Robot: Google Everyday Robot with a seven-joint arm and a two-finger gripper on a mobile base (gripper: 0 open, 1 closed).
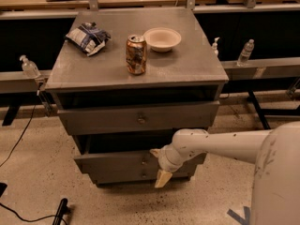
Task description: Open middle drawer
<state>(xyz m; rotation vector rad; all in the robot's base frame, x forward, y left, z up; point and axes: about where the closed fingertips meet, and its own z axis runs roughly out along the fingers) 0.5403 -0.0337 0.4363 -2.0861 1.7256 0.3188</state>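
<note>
The grey metal cabinet point(197, 74) has three drawers. The middle drawer point(110, 164) is wide and shallow, with a small round knob point(145, 161) at its centre. It stands a little way out, with a dark gap above its front. My gripper point(158, 165), on the white arm point(220, 146) reaching in from the right, is at the drawer's front, right by the knob. The top drawer point(103, 120) is also slightly out, with its own knob point(140, 119). Only a strip of the bottom drawer point(119, 179) shows.
On the cabinet top stand a drink can point(136, 54), a white bowl point(162, 38) and a crumpled chip bag point(88, 37). Bottles point(246, 52) stand on rails behind. A cable point(18, 139) and a black object point(60, 211) lie on the speckled floor at the left.
</note>
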